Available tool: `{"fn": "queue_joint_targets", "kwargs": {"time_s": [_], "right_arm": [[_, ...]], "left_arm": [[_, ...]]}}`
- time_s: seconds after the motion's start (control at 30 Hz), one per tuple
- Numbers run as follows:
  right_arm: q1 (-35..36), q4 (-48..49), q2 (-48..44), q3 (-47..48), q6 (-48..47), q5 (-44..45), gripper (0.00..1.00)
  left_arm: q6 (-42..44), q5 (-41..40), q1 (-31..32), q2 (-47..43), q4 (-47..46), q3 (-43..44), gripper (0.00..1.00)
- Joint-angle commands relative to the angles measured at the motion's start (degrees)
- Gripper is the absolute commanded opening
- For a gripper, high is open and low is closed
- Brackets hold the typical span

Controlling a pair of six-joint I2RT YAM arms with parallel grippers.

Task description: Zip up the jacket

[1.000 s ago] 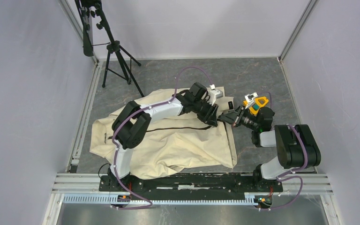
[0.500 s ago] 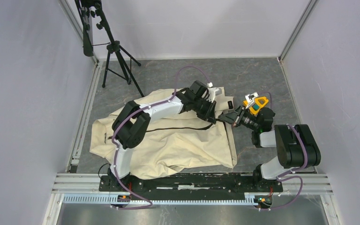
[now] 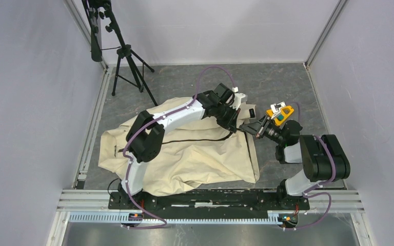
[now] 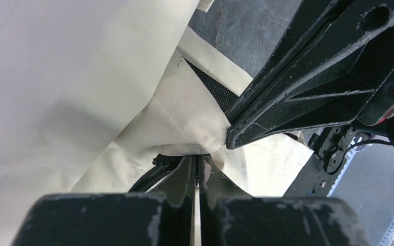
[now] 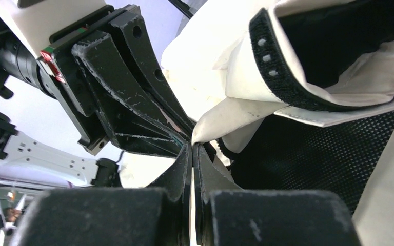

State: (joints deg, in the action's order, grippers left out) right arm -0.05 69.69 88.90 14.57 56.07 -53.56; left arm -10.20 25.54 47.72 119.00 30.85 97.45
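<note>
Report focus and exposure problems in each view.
Top external: sharp, even light on the jacket. Left wrist: left hand blurs toward the bottom edge, fabric washed out upper left. Right wrist: right hand soft near the lens, mesh lining crisp.

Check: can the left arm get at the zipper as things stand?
Probably yes: the left gripper is shut on the jacket right at the zipper. The right gripper pinches fabric beside it without blocking.
</note>
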Motion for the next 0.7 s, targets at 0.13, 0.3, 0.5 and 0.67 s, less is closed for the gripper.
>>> {"fn": "queue_joint_targets", "kwargs": {"time_s": [0.13,0.3,0.5,0.67], "right_arm": [[1.37,5.80,-2.22,-3.04,9.11,0.63,0.00],[1.55,-24.04,-9.74,0.27,-1.74,7.53,0.00],[1.63,-43.35,-16.10,5.61,-7.76,14.39,0.00],[1.68,-51.09,-17.09,9.21,-9.08,15.59,0.00]], "left_arm": [[0.56,-5.81,0.35,-7.57,-3.08,-2.85,0.44],[-3.95,-8.93,0.35,-16.58,-8.47,-12.23,0.64],[-20.00,-10.13,1.71,-26.15,-28.00,-28.29,0.60],[-15.46,-18.52,7.66,-29.41,-44.77,-37.66,0.59]]}}
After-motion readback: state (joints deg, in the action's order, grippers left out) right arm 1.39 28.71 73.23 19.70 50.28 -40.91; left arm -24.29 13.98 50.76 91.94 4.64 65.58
